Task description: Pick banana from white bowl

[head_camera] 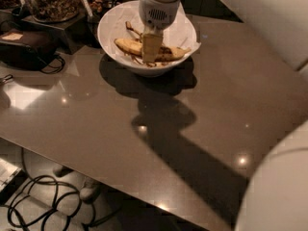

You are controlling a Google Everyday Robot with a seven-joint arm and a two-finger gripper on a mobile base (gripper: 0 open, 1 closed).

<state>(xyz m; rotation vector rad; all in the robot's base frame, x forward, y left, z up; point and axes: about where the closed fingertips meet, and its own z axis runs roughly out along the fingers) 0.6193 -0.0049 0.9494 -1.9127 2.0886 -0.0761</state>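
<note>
A: Which way does it point?
B: I see the spotted yellow banana (126,45) lying in the round white bowl (107,30), long axis left–right. The white-wristed gripper (152,57) sits over its middle; grip state I cannot tell.

The white bowl (108,25) is set toward the far edge of the tabletop (144,129). The banana (126,45) is laid across inside it, left to right. The hand (151,49) is positioned inside the bowl, at the banana's middle. A jar (50,1) is placed behind the bowl's left side, and a pouch (24,44) further left.
</note>
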